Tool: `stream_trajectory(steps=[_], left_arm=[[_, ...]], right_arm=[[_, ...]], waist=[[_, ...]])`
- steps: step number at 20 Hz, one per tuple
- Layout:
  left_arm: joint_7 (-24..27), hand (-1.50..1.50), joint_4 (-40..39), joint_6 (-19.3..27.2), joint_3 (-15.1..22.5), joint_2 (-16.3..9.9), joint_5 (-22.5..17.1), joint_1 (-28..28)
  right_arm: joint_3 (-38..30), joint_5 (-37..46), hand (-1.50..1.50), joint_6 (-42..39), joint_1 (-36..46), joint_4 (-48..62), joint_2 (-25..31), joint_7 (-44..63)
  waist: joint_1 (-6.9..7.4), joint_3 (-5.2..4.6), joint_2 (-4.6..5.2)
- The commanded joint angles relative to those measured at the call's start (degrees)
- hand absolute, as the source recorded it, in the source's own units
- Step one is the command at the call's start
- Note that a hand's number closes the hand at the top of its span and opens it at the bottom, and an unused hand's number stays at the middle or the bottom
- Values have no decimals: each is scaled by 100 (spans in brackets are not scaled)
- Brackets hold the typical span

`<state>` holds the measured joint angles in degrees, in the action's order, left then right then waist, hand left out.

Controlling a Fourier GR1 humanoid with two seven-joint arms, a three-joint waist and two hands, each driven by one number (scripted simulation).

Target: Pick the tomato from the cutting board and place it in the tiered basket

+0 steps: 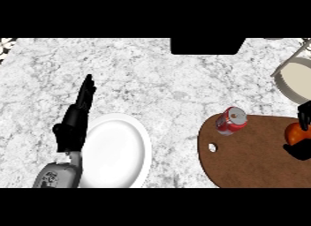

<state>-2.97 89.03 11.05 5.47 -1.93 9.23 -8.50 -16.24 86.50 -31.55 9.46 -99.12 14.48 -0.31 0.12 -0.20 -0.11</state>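
your right hand [308, 132] is at the right edge of the view, its black fingers curled round the tomato [295, 133], which shows as an orange-red patch between them. the tomato is over the right end of the wooden cutting board [249, 154]; you cannot tell from this view whether it has lifted clear of the wood or sits on it. so the grasp looks made, and i judge the pick half done at most.

what is left is the carry and the drop. the tiered basket [301, 79] stands just beyond the board at the far right, its pale round tray showing under a metal frame, with nothing visible in it yet. the move looks short, up and away from you.

a red soda can [232, 120] stands on the board's far left corner, well apart from the tomato and off that path.

your left hand [77, 117] rests open, fingers straight and pointing far, beside the left rim of the white plate [129, 154].
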Motion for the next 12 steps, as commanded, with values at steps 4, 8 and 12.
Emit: stream_trajectory(steps=[4,8,12], left_arm=[[-119,0,221,-32,-32,-88,19,101],[302,0,1,-17,37,37,10,381],[-54,0,27,-104,-56,-39,-48,16]], right_arm=[[-721,-499,150,-1344,1140,-1370,398,492],[-1402,-1048,150,-2648,2092,-1687,962,569],[-1649,-1154,150,-3333,3300,-1090,1532,956]], waist=[[-39,13,-26],[-50,7,-28],[11,9,-8]])
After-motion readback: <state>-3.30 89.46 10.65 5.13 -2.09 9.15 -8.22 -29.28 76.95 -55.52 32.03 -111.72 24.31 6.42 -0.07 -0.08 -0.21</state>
